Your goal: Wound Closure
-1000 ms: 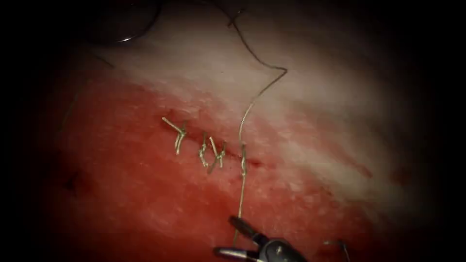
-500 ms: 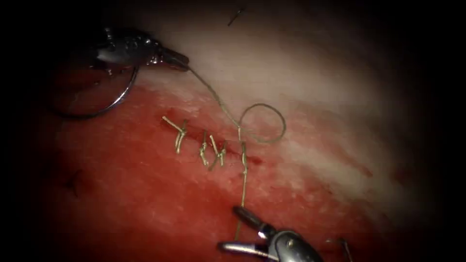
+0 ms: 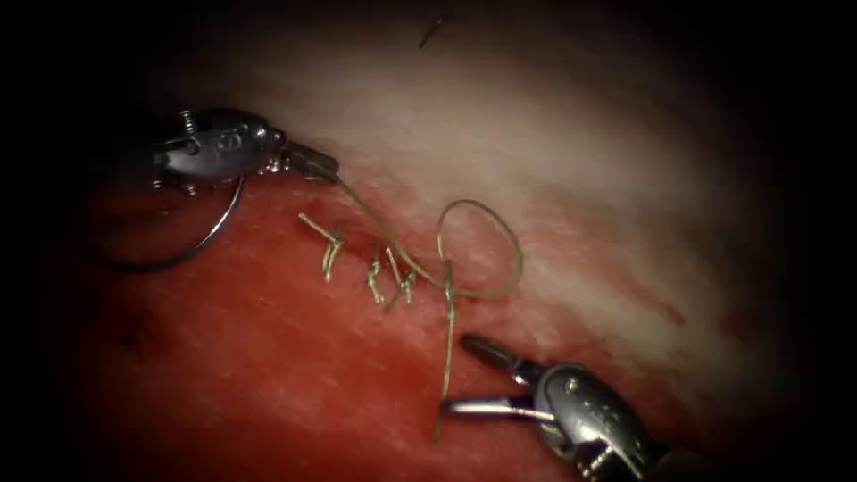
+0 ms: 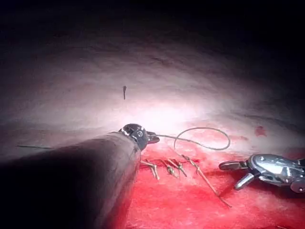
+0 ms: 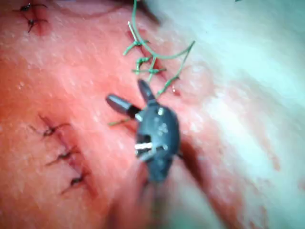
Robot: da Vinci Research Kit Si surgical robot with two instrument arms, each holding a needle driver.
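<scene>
The left tool (image 3: 317,164) sits at the upper left of the cut (image 3: 384,259), its jaws clenched on the thread (image 3: 384,241). The thread runs from there down to the newest stitch and forms a loose loop (image 3: 486,245) on the tissue (image 3: 580,178) to the cut's right. The curved needle (image 3: 192,245) hangs beneath the left tool, outside the tissue. The right tool (image 3: 473,379) rests below the cut, jaws spread apart and grasping nothing, beside the thread's free tail (image 3: 444,393).
</scene>
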